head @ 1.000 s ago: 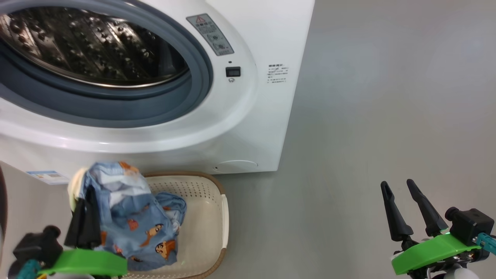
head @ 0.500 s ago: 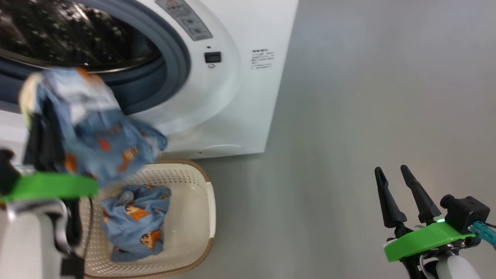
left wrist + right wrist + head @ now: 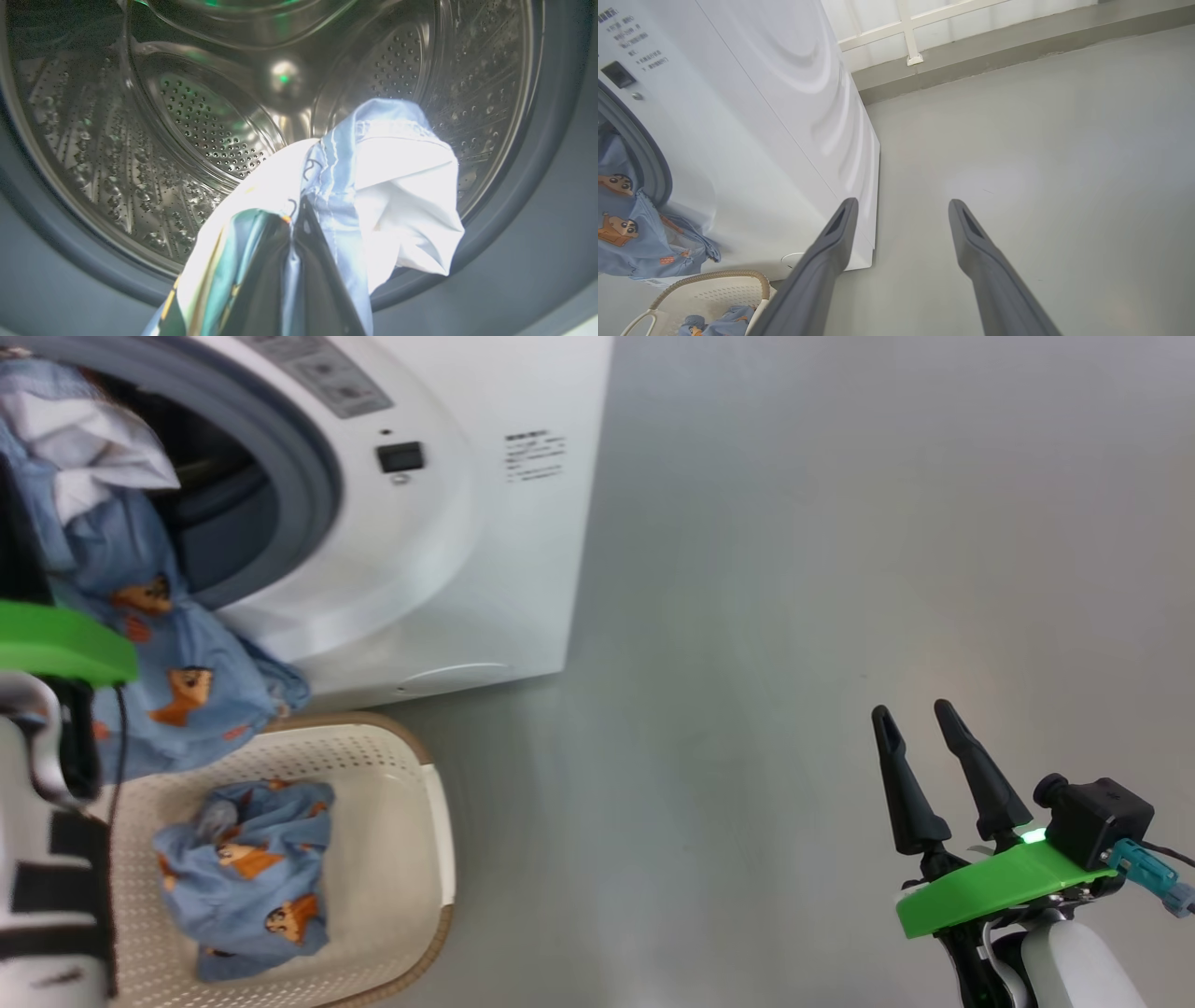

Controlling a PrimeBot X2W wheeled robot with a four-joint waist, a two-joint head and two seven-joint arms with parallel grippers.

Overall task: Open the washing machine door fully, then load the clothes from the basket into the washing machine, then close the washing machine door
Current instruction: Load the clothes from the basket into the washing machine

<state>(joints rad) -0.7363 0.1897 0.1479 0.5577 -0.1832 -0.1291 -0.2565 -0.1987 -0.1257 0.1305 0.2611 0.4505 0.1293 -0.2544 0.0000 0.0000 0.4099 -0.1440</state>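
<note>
My left gripper (image 3: pixel 299 207) is shut on a light-blue garment (image 3: pixel 159 644) with orange-brown figures. It holds the garment at the mouth of the washing machine (image 3: pixel 448 569), in front of the grey gasket (image 3: pixel 308 476). The perforated steel drum (image 3: pixel 205 121) lies just beyond, and the cloth's tail hangs down over the machine's front toward the basket (image 3: pixel 439 821). A second garment (image 3: pixel 243 868) lies crumpled in the cream basket on the floor. My right gripper (image 3: pixel 920 719) stands open over bare floor, far to the right. The door is out of view.
Grey floor (image 3: pixel 840 569) stretches to the right of the machine. In the right wrist view a low kerb and a white-framed wall (image 3: pixel 915 56) close off the back. A small black latch slot (image 3: pixel 400 457) sits on the machine's front beside the gasket.
My left gripper has carried the garment up from the basket to the drum opening, uncovering the second garment below. The head camera has swung right. The right gripper has kept its pose.
</note>
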